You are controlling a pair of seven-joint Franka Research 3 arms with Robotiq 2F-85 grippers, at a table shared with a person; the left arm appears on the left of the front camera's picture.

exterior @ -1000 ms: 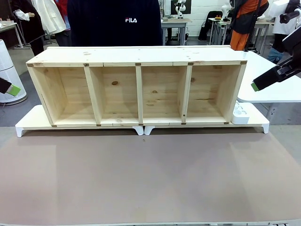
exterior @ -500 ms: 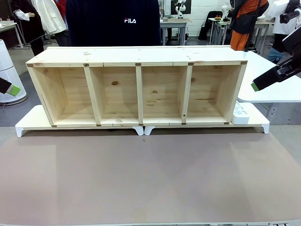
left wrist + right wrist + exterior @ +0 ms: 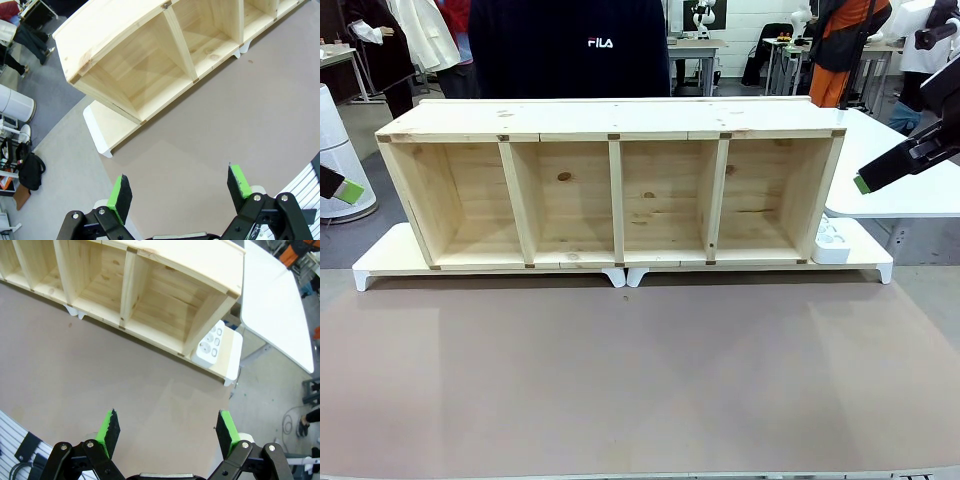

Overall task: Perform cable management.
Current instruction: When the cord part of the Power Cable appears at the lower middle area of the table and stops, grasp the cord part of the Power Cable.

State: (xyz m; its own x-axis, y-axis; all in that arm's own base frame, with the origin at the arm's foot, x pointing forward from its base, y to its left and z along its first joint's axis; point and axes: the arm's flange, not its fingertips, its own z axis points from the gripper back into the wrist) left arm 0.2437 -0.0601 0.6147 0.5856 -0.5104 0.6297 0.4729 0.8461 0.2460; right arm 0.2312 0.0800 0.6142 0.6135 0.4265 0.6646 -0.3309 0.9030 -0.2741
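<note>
My left gripper hangs wide open above the table's left side; my right gripper gapes equally wide at the right, the white power strip beyond it. Where the cable lies I cannot tell.

One legible marking was recorded. The brand name "FILA" stood in white capital letters on the chest of a dark top. The top was worn by the person standing behind the wooden shelf. The lettering read upright, left to right, in the front view.
</note>
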